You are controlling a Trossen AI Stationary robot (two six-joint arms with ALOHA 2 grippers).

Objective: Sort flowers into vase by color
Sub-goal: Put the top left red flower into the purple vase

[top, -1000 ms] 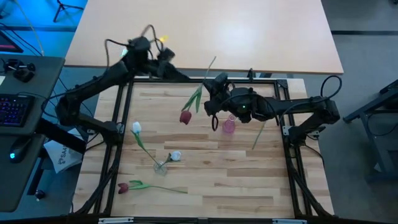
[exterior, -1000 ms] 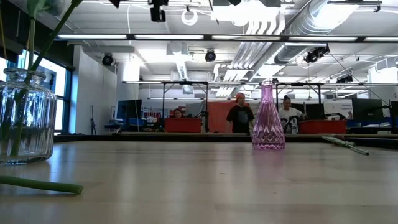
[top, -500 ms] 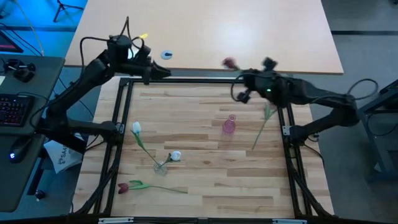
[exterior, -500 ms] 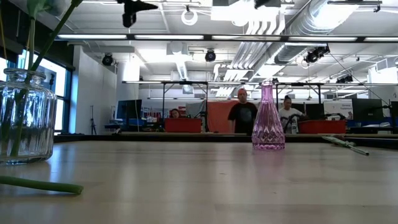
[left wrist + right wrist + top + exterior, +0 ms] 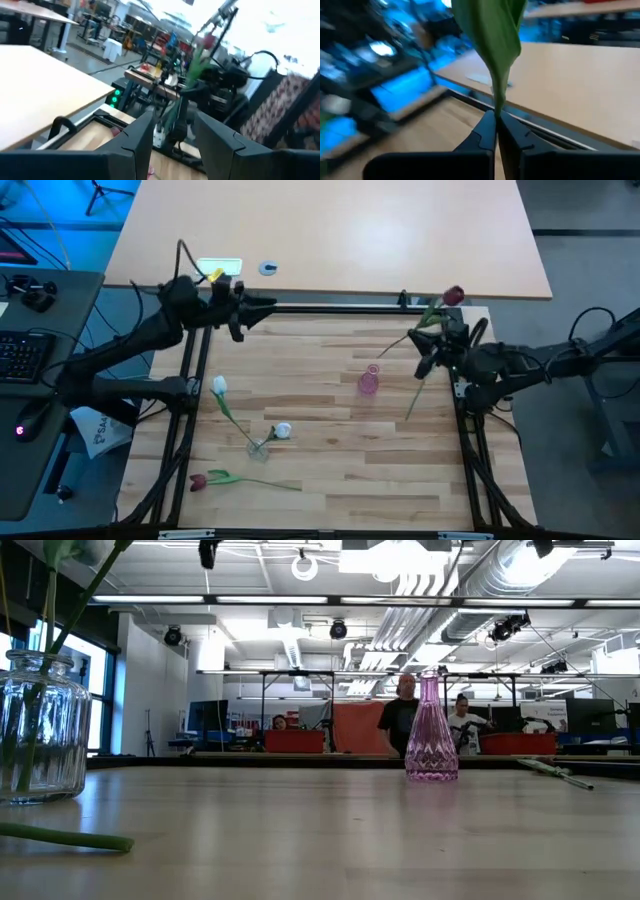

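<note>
The pink vase (image 5: 368,381) stands a little right of the middle of the wooden table (image 5: 330,470), and everything else is placed from it. Well to its left and nearer the front edge is a clear glass jar (image 5: 258,449), which in the low view fills the left edge with a green stem rising out of it. Five tulips show in all, two white, two dark red, and one lying on the boards right of the pink vase, its head hidden by the right arm. One white tulip (image 5: 219,386) has its stem slanting down into the clear jar; the second white tulip (image 5: 282,430) lies just beside that jar's mouth, though whether its stem is inside cannot be made out. One red tulip (image 5: 197,481) lies flat on the boards near the front left corner, far from the pink vase. The other red tulip (image 5: 453,295) is up in the air to the right of the pink vase, past the table's back right corner, its stem running down through the right gripper (image 5: 432,346), whose fingers are pinched tight on the stem, a broad leaf standing just above them in the right wrist view. The left gripper (image 5: 262,304) hangs over the back rail well to the pink vase's left, fingers parted, holding nothing. Several people stand in the room behind the pink vase.
</note>
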